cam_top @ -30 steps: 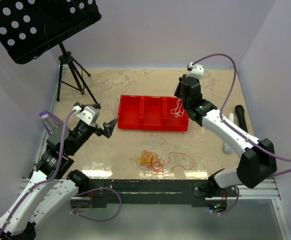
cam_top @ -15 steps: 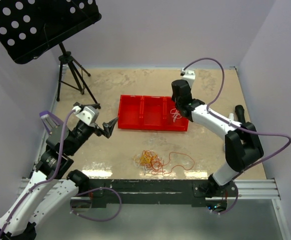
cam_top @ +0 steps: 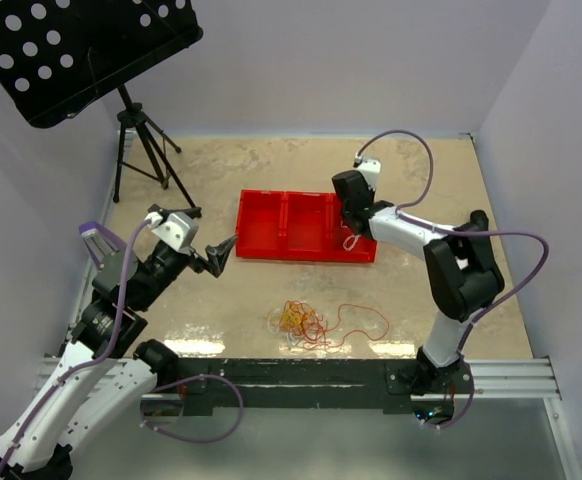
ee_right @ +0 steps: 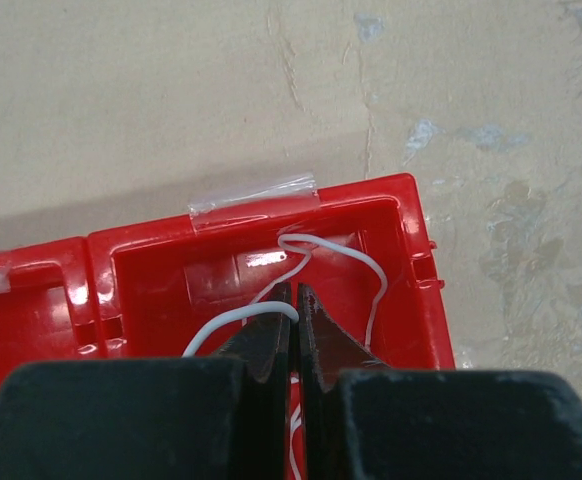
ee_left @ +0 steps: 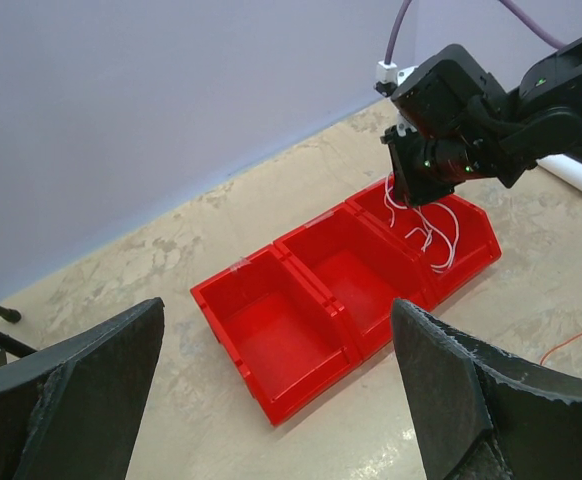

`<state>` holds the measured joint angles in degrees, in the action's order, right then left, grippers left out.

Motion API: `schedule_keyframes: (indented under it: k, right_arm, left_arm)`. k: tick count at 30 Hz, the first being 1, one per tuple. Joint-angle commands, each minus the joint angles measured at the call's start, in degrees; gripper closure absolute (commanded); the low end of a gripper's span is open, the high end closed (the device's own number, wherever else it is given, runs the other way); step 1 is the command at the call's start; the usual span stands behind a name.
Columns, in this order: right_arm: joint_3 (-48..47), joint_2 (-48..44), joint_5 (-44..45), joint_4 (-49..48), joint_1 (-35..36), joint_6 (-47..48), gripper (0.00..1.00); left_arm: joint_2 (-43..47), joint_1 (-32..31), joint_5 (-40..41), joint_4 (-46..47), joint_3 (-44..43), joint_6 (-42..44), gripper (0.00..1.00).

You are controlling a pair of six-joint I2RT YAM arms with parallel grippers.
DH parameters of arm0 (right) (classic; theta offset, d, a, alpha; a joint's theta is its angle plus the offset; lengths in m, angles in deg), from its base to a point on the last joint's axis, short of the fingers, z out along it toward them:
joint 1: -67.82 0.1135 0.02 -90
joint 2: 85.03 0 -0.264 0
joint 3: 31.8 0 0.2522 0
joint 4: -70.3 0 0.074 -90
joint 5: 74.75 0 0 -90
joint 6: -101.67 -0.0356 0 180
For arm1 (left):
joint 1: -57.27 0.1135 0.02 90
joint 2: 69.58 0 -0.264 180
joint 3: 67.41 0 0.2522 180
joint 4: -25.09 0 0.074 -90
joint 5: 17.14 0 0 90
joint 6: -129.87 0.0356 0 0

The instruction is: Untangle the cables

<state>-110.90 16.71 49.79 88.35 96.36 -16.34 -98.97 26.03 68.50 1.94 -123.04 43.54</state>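
Note:
A red three-compartment tray (cam_top: 256, 225) lies mid-table. My right gripper (cam_top: 350, 224) reaches down into its right compartment and is shut on a white cable (cam_top: 352, 238). In the right wrist view the white cable (ee_right: 233, 324) runs into the closed fingertips of that gripper (ee_right: 294, 290) and loops over the tray floor (ee_right: 411, 215). A tangle of orange and red cables (cam_top: 306, 322) rests on the table near the front edge. My left gripper (cam_top: 211, 256) hovers left of the tray, wide open and empty; the left wrist view (ee_left: 276, 310) shows the tray (ee_left: 311, 385) and white cable (ee_left: 441, 236) beyond its fingers.
A black music stand on a tripod (cam_top: 141, 140) occupies the back left corner, its perforated desk (cam_top: 81, 50) overhanging the table. Purple arm cables (cam_top: 411, 150) arc above the right arm. Walls close in the table at the back and both sides.
The right arm lowered its gripper and the white cable down into the tray's right compartment. The left arm has stayed put.

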Motion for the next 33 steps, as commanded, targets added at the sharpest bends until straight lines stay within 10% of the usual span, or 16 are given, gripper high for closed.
schedule_keyframes:
  k: [1, 6, 10, 14, 29, 33]
  right_arm:
    - [-0.9, 2.1, -1.0, 0.0, -0.1, -2.7, 1.0]
    - [-2.1, 3.7, -1.4, 0.7, -0.1, -3.2, 0.94]
    - [-3.3, 2.4, -1.5, 1.7, -0.1, -2.8, 0.52]
    - [-4.7, 0.7, -1.8, 2.6, -0.1, -2.0, 0.35]
    - [-5.6, -8.5, -7.3, 3.5, -0.1, -1.0, 0.69]
    - [4.6, -16.7, -18.3, -3.8, 0.5, 2.1, 0.52]
  left_arm:
    - [-0.1, 0.4, -1.0, 3.1, -0.2, -1.1, 0.0]
    - [0.0, 0.3, -0.7, 2.5, -0.4, -0.9, 0.0]
    - [0.3, 0.4, -0.6, 2.4, -0.4, -0.9, 0.0]
    - [0.5, 0.3, -0.8, 2.3, -0.2, -1.1, 0.0]
    - [0.7, 0.4, -1.7, 2.1, 0.5, -1.3, 0.0]
    - [-0.1, 0.2, -6.5, 1.3, 2.8, 1.6, 0.0]
